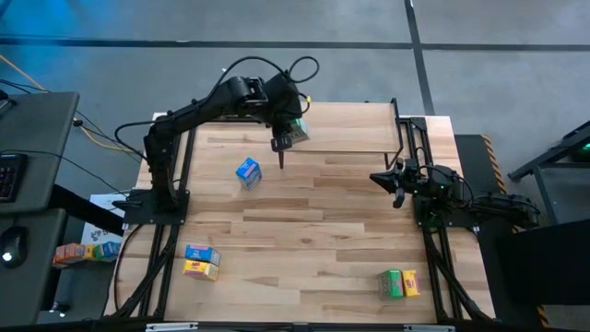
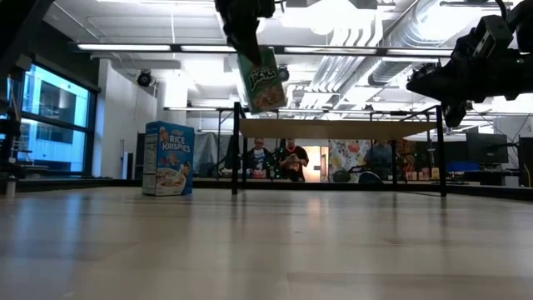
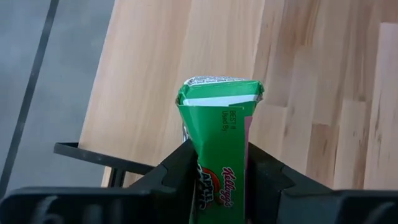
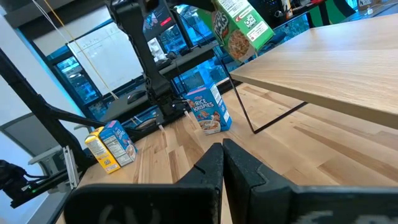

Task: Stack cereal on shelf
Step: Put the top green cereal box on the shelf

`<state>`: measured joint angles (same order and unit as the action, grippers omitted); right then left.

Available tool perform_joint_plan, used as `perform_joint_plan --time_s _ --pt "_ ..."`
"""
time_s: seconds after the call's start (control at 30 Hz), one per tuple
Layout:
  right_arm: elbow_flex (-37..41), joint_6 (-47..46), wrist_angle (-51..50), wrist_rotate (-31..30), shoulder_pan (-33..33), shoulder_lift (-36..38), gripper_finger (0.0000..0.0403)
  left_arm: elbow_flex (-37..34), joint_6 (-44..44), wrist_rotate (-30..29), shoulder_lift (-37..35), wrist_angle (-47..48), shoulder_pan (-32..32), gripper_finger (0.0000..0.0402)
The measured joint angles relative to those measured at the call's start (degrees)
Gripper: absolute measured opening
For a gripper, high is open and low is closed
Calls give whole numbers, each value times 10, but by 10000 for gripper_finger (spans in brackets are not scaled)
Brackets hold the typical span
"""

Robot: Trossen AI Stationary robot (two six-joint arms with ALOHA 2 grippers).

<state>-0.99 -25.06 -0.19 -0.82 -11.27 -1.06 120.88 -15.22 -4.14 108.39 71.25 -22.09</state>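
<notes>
The left gripper pinches 1 green cereal box by its broad faces above the shelf; light, thin card, probably crushable.

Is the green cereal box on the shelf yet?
No. The left gripper holds the green box tilted in the air above the shelf edge.

Bkgd: grey floor w/ dark seams. Ceiling tube lights, exposed ducts. Blue-lit windows at side. People seated far back.
</notes>
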Motion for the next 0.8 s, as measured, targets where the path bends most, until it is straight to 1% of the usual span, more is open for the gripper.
perform_joint_plan --time_s 0.33,0.6,0.8 --pt "0 0 0 0 0 0 0 0 10 5 25 -6 -3 140" --pt "0 0 0 0 0 0 0 0 16 6 23 -21 -3 178" --pt "0 0 0 0 0 0 0 15 22 6 23 -18 -7 203"
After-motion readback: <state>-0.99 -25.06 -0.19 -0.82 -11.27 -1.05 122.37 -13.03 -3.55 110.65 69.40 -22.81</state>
